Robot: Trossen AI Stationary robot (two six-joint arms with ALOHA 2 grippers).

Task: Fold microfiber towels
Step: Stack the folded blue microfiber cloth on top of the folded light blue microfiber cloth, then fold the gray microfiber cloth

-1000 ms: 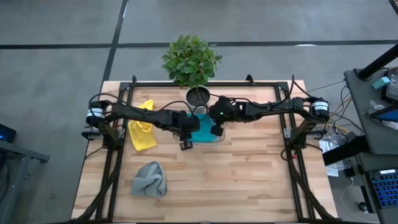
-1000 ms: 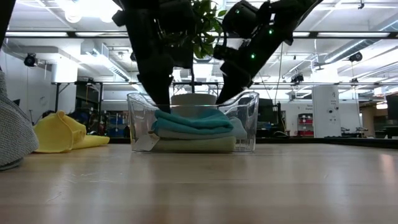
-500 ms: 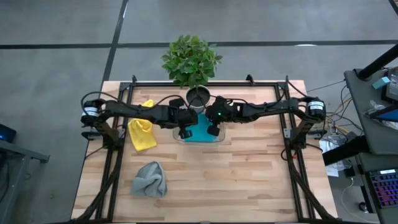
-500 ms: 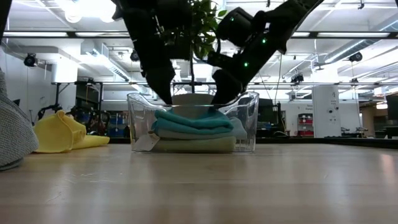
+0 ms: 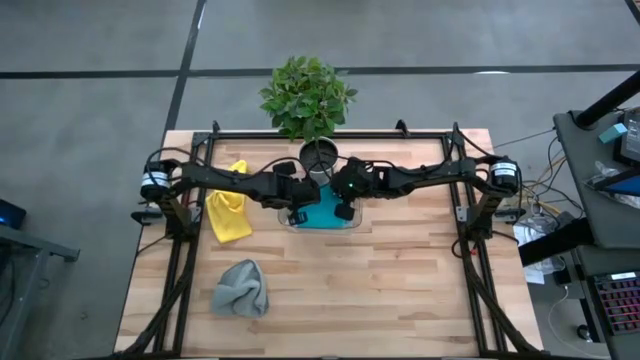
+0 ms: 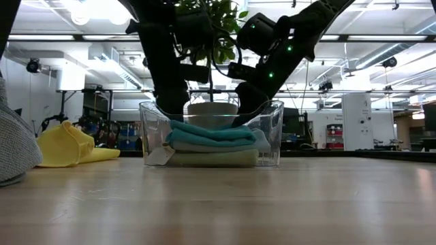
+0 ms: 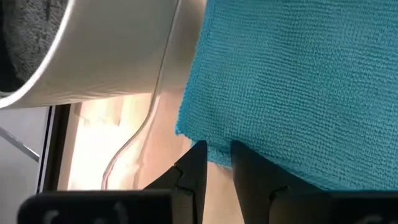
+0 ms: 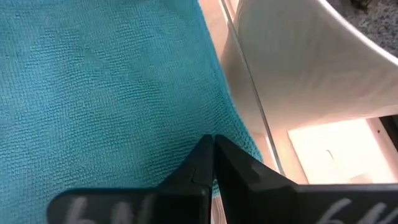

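A clear plastic tray at the table's middle holds a stack of folded towels: the teal towel on top, a light blue one under it, a sage green one at the bottom. My left gripper reaches into the tray's left end at the teal towel's edge, its fingers a narrow gap apart. My right gripper is shut over the teal towel near the tray's far wall. The yellow towel and the grey towel lie crumpled on the table's left. My left gripper has the teal towel's left edge in the narrow gap between its fingertips, close to a corner, coming down at a slant from the left. The towel lies flat on the stack. My right gripper sets its shut fingertips on the towel's top, near its far edge, slanting down from the right.
A white pot with a green plant stands just beyond the tray's far wall. A black frame runs along the table's left, right and far sides. Bare wood lies on the near half, right of the grey towel.
My left gripper has moved from the tray's near left corner toward the far edge, into the tray's left end, and its wrist has turned. My right gripper has come down a little onto the teal towel. The towel stack has stayed put.
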